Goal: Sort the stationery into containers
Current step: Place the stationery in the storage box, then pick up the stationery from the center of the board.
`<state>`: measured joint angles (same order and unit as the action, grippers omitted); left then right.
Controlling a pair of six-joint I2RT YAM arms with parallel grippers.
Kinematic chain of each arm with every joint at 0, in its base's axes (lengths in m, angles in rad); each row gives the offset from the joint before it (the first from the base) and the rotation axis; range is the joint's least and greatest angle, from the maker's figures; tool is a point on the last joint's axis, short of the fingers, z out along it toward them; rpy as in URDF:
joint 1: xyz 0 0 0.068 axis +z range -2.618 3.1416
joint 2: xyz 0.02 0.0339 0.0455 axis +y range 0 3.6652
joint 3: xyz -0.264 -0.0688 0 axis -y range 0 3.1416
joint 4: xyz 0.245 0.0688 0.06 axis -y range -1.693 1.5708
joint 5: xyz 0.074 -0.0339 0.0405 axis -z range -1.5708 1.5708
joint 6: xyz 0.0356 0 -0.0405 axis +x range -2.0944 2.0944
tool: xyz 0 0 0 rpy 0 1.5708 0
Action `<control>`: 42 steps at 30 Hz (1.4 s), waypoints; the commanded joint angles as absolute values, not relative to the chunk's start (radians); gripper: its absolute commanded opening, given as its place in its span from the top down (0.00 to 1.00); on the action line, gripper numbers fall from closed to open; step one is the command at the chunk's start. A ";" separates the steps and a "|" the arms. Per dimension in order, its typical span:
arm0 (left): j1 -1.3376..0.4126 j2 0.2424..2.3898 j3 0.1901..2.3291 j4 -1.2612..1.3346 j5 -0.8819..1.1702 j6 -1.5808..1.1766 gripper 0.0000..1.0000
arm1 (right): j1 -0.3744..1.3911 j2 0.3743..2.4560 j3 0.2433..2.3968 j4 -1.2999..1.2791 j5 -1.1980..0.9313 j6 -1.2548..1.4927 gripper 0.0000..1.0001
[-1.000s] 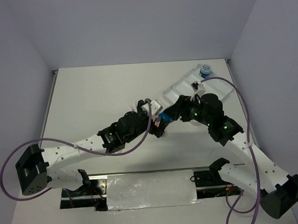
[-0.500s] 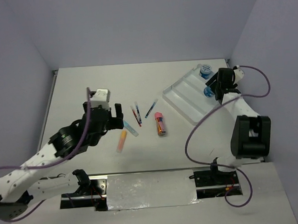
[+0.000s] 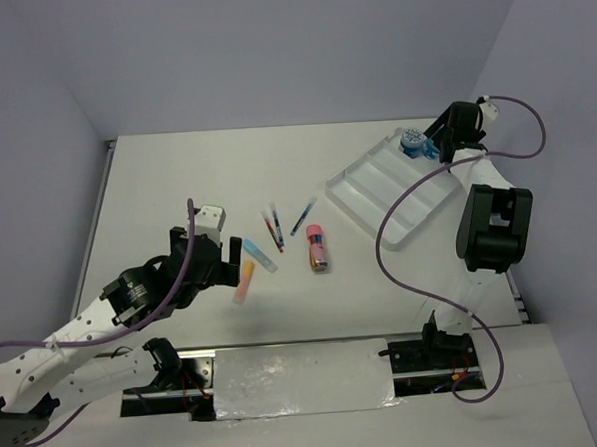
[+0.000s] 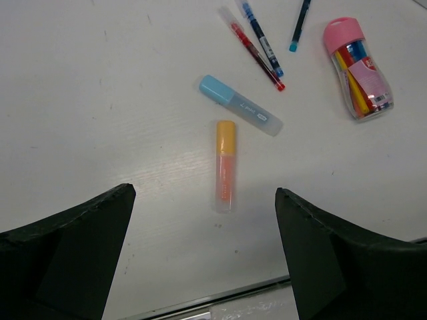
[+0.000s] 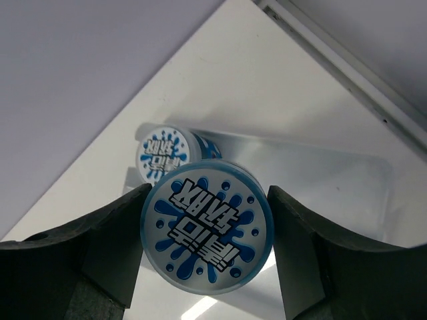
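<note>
A white desk (image 3: 196,179) between pale grey walls lies under me. My left gripper (image 4: 203,193) hangs spread wide above the orange bar (image 4: 225,167) and touches nothing. The light-blue bar (image 4: 240,105) lies slanted just beyond it, near its capped end. Farther off the red pen (image 4: 253,48) and the blue pen (image 4: 261,37) lie side by side, with a third pen (image 4: 300,20) and the pink-orange tube (image 4: 357,70) to their right. My right gripper (image 5: 207,227) is clamped on a blue jar (image 5: 208,253), lid towards the camera, over the far end of the white tray (image 3: 377,184). The second jar (image 5: 163,155) stands just behind it at that end.
</note>
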<state>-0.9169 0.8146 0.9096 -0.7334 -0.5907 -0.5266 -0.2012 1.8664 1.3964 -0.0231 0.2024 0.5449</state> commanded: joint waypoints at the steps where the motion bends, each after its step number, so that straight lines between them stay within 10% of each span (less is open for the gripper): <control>1: -0.917 0.816 0.916 -0.693 -0.569 -0.509 0.01 | -0.219 1.919 1.503 -0.012 0.209 0.511 0.95; 16: -0.887 0.813 0.905 -0.663 -0.511 -0.480 0.01 | -0.284 2.028 1.545 -0.075 0.133 0.492 0.68; 21: -0.877 0.811 0.905 -0.657 -0.491 -0.476 0.01 | -0.288 2.036 1.562 -0.095 0.129 0.476 0.45; 25: -0.874 0.815 0.905 -0.650 -0.480 -0.480 0.01 | -0.290 2.036 1.589 -0.120 0.118 0.465 0.00; 36: -0.876 1.006 1.037 -0.646 -0.462 -0.604 0.01 | -0.207 1.904 1.635 -0.281 0.005 0.439 0.00; 42: -0.855 1.040 1.158 -0.750 -0.665 -0.693 0.01 | 0.156 1.654 1.481 -0.439 0.173 0.318 0.00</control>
